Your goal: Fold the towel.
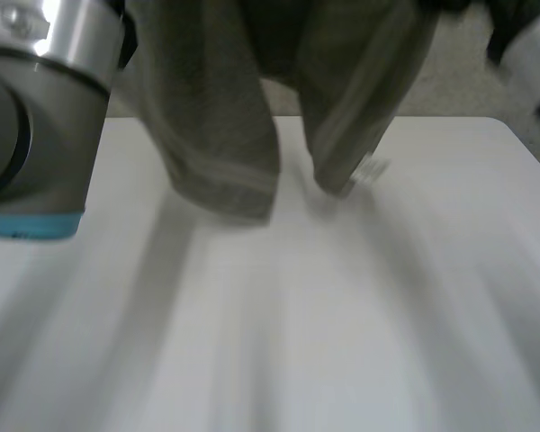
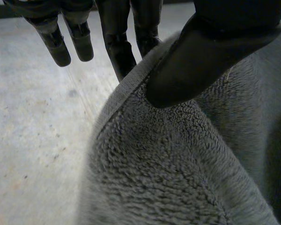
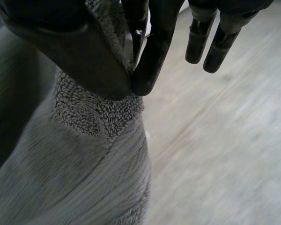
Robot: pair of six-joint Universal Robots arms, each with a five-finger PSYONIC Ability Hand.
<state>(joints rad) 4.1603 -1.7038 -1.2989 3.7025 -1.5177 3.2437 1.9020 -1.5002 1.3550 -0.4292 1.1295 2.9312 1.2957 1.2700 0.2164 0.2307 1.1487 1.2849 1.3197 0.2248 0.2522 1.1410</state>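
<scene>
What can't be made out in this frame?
Head view: the towel is cut off by the upper edge and partly covered by the left arm; whether its hanging ends touch the table cannot be told.
Left wrist view: the left hand pinches the towel's hem; its thumb hides whether at a corner or mid-edge.
Right wrist view: likewise for the right hand and its pinch.

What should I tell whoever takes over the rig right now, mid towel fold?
Left hand: shut on the towel, thumb and fingers pinching its hemmed edge.
Right hand: shut on the towel too, pinching a bunched part between thumb and fingers.
Towel: held up in the air by both hands, two lower ends hanging over the white table.
Done: towel lifted.
Left: lay it down and fold it; no finished fold lies on the table.
</scene>
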